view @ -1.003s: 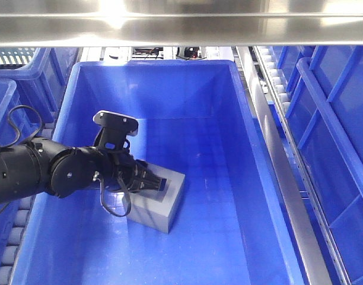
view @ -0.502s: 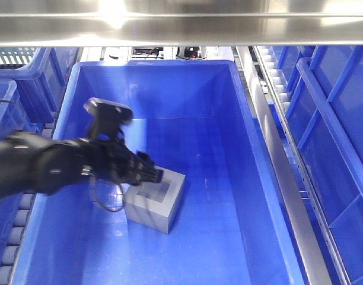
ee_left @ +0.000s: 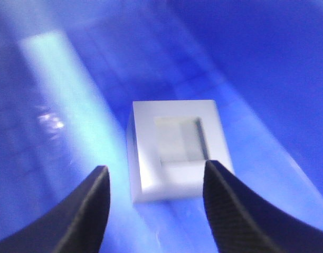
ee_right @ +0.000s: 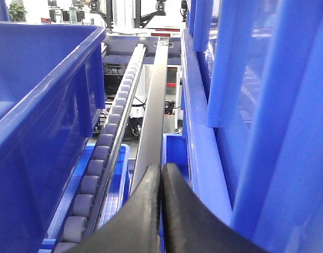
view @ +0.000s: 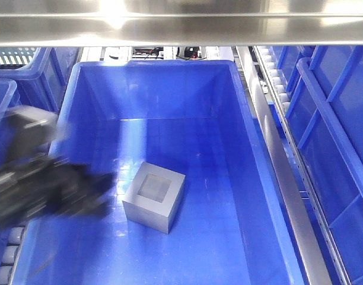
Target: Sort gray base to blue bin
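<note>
The gray base [view: 155,196] rests on the floor of the blue bin [view: 241,148], its square recess facing up. It also shows in the left wrist view [ee_left: 177,150], blurred, lying free beyond the fingertips. My left gripper [view: 101,193] is a blurred black shape at the bin's left wall, apart from the block. In its own view the left gripper [ee_left: 156,176] is open and empty, with blue floor between the jaws. My right gripper [ee_right: 161,176] is shut on nothing, outside the bin over a roller track.
A steel shelf rail [view: 181,27] crosses overhead. More blue bins stand at the left [view: 27,77] and right [view: 341,136]. A roller conveyor [ee_right: 106,153] and a metal rail [ee_right: 153,110] run between bins.
My left gripper has let go of the gray base and pulled back to the left and up. The block stays on the bin floor where it was.
</note>
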